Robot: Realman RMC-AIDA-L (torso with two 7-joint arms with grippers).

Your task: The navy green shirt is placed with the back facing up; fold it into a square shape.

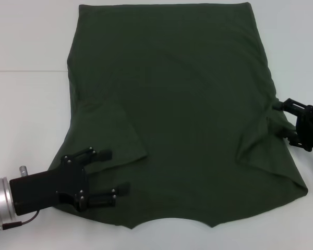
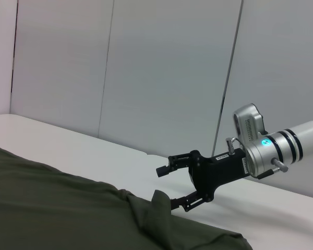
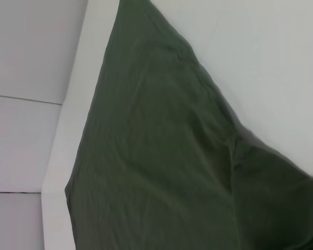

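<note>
The white table (image 1: 21, 104) carries the navy green shirt (image 1: 172, 114), which lies flat over its centre with both sleeves folded inward. At 8 o'clock, the left gripper (image 1: 117, 174) rests over the shirt, its jaws open. At 3 o'clock, the right gripper (image 1: 283, 121) is at the shirt's edge, jaws open around the fabric.

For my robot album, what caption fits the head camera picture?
Green shirt spread on white table; open left gripper over its sleeve, right gripper at opposite edge.
</note>
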